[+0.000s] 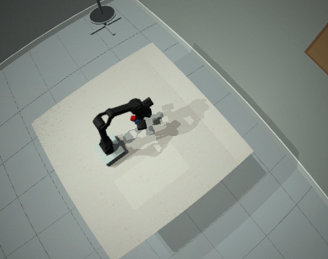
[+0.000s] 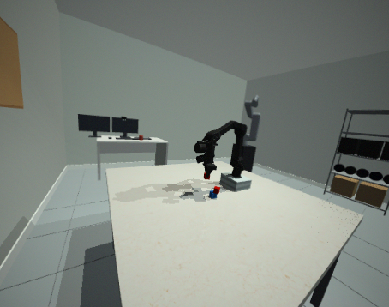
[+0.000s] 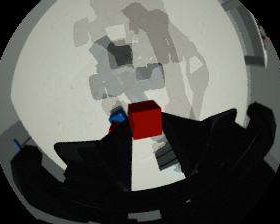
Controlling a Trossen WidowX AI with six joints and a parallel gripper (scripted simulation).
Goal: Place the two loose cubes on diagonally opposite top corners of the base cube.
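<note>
Exterior view: the gripper (image 2: 207, 175) (image 3: 144, 117) pinches a red cube (image 2: 206, 176) (image 3: 145, 120) above the table, left of the blue base cube (image 2: 212, 195) (image 3: 118, 116), which carries the other red cube (image 2: 217, 189) (image 1: 133, 118). Lowering off-line could knock that seated cube (its overhang looks sizeable) or shove the base.
</note>
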